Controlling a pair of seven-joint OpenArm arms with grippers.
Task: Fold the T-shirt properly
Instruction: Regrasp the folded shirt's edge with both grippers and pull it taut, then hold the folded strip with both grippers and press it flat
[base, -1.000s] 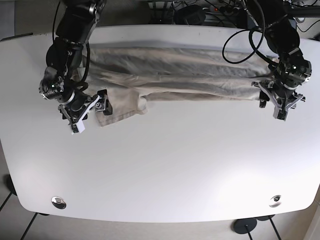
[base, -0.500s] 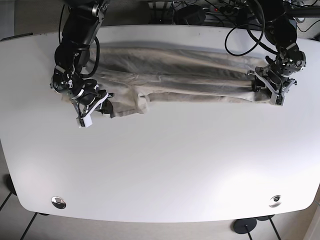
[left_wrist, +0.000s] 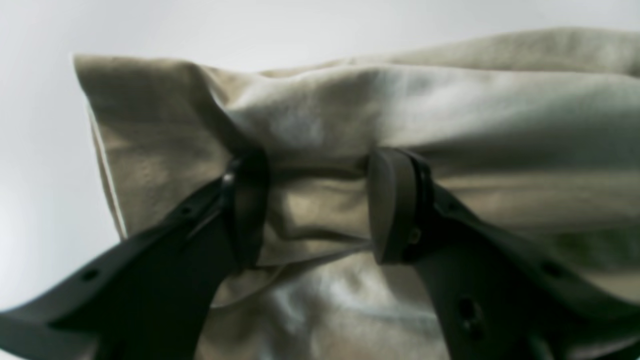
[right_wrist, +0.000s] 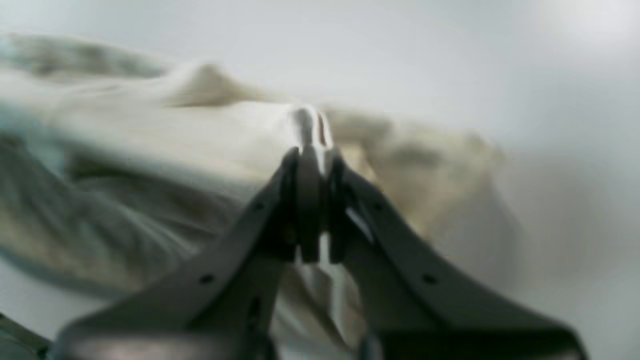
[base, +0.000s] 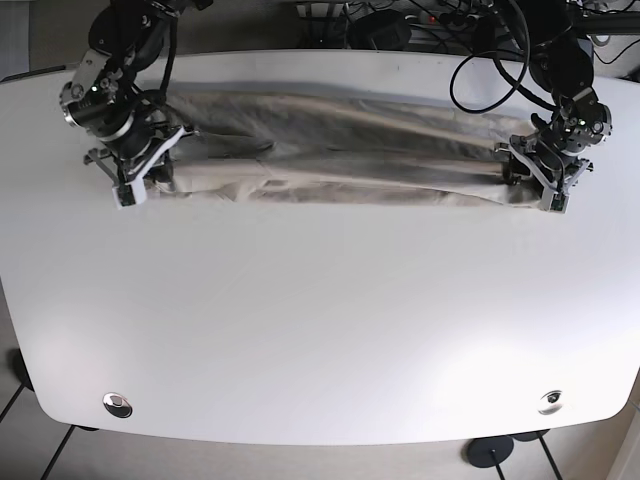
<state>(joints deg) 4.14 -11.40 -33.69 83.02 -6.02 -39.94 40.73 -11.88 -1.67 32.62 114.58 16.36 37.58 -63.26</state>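
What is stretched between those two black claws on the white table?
In the base view, the long beige folded T-shirt spans from the right gripper to the left gripper; nothing else lies there.

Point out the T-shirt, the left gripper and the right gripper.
T-shirt (base: 340, 170), base view, middle of the folded cloth.
Left gripper (left_wrist: 315, 205), left wrist view, between its fingertips.
Right gripper (right_wrist: 311, 210), right wrist view, between its closed fingertips.

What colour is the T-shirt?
Plain beige T-shirt, no pattern; clearest in the left wrist view.
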